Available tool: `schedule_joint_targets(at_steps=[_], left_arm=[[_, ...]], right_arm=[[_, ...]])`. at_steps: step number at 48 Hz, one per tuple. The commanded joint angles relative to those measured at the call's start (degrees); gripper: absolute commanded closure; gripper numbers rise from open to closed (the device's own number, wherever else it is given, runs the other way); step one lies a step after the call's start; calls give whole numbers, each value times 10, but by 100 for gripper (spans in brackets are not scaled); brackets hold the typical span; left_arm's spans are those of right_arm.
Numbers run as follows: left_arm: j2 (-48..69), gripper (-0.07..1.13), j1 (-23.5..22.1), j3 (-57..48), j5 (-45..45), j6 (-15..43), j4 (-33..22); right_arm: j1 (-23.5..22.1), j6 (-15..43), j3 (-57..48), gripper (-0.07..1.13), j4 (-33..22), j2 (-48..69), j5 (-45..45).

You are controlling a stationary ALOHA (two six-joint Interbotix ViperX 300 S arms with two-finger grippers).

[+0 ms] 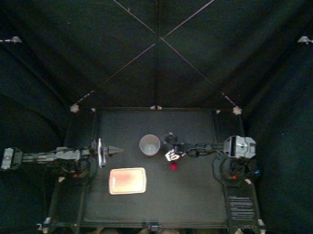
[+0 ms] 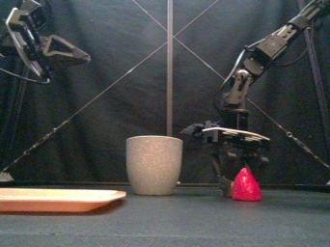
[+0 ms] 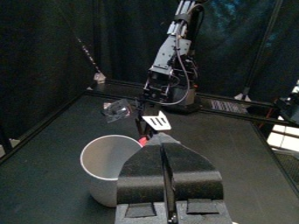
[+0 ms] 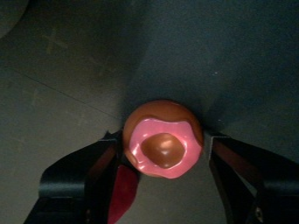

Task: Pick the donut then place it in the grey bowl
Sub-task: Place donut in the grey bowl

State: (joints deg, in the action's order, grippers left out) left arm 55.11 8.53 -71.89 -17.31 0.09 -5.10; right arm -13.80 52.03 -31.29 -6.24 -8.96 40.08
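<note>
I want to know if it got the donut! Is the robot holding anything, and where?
Not yet, it seems: the right gripper has its jaws open either side of the donut, not clearly pinching it. The left gripper is shut, empty.

Donut (image 4: 163, 144) between open jaws, seemingly untouched

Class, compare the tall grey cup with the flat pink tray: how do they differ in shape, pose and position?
The grey cup stands tall and round; the pink tray lies low, flat and rectangular. The cup sits near the middle of the black table; the tray lies nearer its front edge. Both rest on it.
</note>
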Motion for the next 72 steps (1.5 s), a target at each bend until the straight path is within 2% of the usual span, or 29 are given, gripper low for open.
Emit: schedule_joint_targets(at_steps=[1,5,8,22,33,39,47,51,57,63,72], left_arm=[[-4,107,2,10,-5,1,0],[-3,107,3,9,-6,1,0],[-3,107,4,8,-5,1,0],[-3,107,5,6,-5,0,0],[-3,107,10,6,-5,0,0],[-4,107,11,6,-5,1,0],[-3,107,12,6,-6,0,0],[-3,107,12,7,-6,-1,0],[-3,107,12,6,-6,-1,-1],[-3,107,13,7,-6,0,-1],[-3,107,15,7,-10,-1,0]], right_arm=[[0,1,13,34,-4,12,-2],[1,1,15,46,-12,14,1],[3,1,17,51,-20,18,4],[-2,2,41,50,-76,83,36],[6,2,71,50,-128,142,20],[13,1,81,50,-176,166,-51],[11,2,65,50,-241,179,-237],[4,1,40,50,-246,175,-359],[-21,-1,3,48,-244,159,-478],[-39,-6,-24,41,-251,146,-537],[-69,-6,-27,21,-248,102,-549]])
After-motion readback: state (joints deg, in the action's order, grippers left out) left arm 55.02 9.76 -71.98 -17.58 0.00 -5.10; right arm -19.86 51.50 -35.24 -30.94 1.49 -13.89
